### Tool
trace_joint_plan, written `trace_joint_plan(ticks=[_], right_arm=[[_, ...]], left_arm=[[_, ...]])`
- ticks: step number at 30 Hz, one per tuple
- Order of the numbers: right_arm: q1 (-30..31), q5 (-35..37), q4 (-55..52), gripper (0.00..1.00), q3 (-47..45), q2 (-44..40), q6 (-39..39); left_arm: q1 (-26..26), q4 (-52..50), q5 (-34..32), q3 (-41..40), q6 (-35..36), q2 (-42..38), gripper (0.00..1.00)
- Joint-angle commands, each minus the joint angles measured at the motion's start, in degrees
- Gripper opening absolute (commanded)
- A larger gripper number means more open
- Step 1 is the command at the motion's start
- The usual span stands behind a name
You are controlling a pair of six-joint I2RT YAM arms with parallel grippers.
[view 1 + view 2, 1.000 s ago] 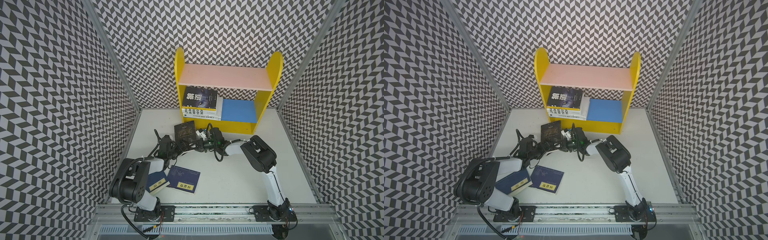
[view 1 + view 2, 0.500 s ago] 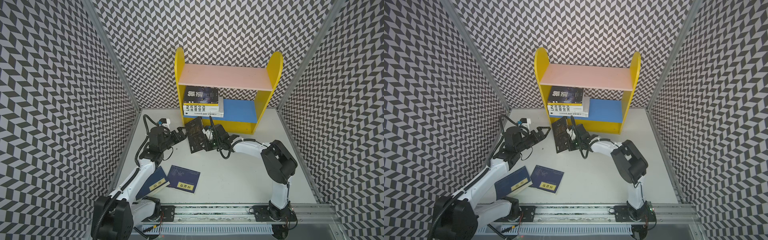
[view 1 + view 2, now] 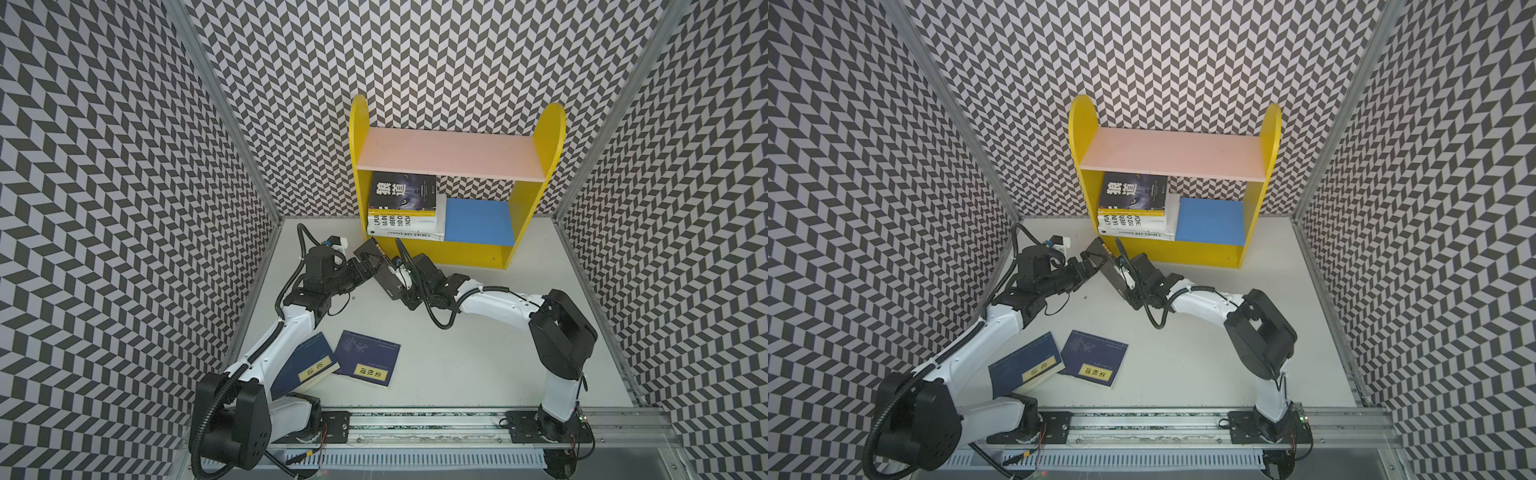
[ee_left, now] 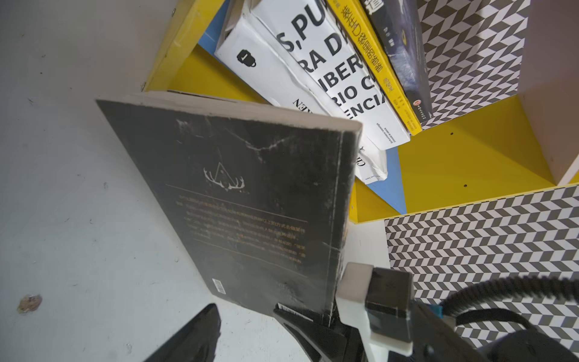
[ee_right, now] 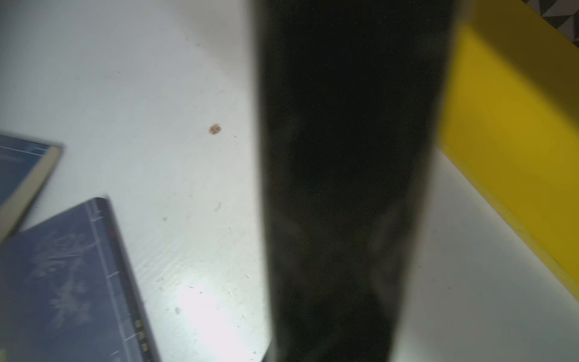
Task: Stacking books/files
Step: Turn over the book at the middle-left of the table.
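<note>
My right gripper (image 3: pixel 400 279) is shut on a worn black book (image 3: pixel 377 254), holding it tilted on edge just in front of the yellow shelf (image 3: pixel 536 199). In the right wrist view this book (image 5: pixel 344 156) hides the fingers. My left gripper (image 4: pixel 246 312) is open, its fingers (image 4: pixel 194 335) either side of the book's (image 4: pixel 250 203) near corner, without gripping it. Inside the shelf lies a stack: a black wolf-cover book (image 3: pixel 402 193) over a yellow one (image 3: pixel 401 212) and two white ones (image 3: pixel 399 223). Two navy books (image 3: pixel 305 368) (image 3: pixel 368 363) lie flat near the front.
The shelf has a pink top board (image 3: pixel 449 158) and a blue floor (image 3: pixel 478 222), bare to the right of the stack. Patterned walls close in three sides. A rail (image 3: pixel 415 419) with both arm bases runs along the front edge. A small brown speck (image 5: pixel 215 128) lies on the white table.
The left gripper has risen to the black book's corner, staying open. The right gripper has kept its grip and raised the book from near flat to on edge.
</note>
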Motion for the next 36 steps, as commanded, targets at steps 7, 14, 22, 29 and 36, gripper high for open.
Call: trace_joint_plan(ticks=[7, 14, 22, 29, 36], right_arm=[[6.69, 18.03, 11.36, 0.0, -0.91, -2.67, -11.47], [12.17, 27.19, 21.14, 0.0, -6.67, -4.12, -20.16], [16.28, 35.85, 35.04, 0.0, -11.69, -3.83, -29.12], [17.55, 37.77, 40.39, 0.03, -13.27, -3.55, -31.54], [17.46, 33.42, 41.3, 0.71, -14.57, -4.43, -29.23]], left_arm=[[0.4, -2.93, -2.91, 1.1, -2.02, 2.85, 0.9], [2.99, 0.06, 0.24, -0.76, -5.37, 3.99, 0.81], [5.14, -2.28, 1.77, -4.04, -4.0, 2.99, 0.65], [5.68, -0.28, 2.53, -6.39, -4.72, 2.56, 0.17], [8.62, 2.07, 4.66, -6.82, -4.59, 1.35, 0.0]])
